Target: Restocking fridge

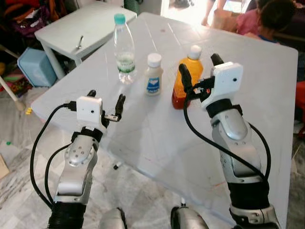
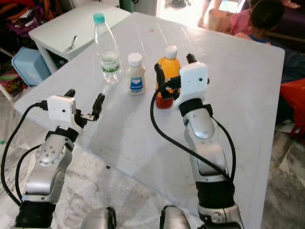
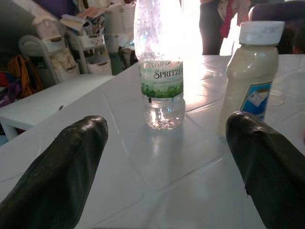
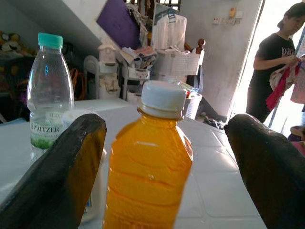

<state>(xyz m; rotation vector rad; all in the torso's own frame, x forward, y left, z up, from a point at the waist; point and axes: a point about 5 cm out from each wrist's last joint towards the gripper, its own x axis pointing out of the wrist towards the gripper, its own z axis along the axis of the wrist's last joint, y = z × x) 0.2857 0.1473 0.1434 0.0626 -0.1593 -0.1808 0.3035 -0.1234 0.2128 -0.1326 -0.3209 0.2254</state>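
Three bottles stand in a row on the white table (image 1: 157,138): a clear water bottle (image 1: 125,50) with a teal cap, a small white bottle (image 1: 153,75) with a blue label, and an orange juice bottle (image 1: 187,83) with a white cap. My right gripper (image 1: 199,64) is open, one finger on each side of the juice bottle (image 4: 147,162), not closed on it. My left gripper (image 1: 106,97) is open above the table's near left edge, well short of the water bottle (image 3: 160,81) and the white bottle (image 3: 249,81) it faces.
A smaller white side table (image 1: 81,28) and a blue bin (image 1: 35,64) stand to the left. A person (image 1: 271,19) sits at the table's far right corner. Another person (image 4: 274,62) stands by a bright doorway. Cluttered shelves (image 4: 138,71) line the back wall.
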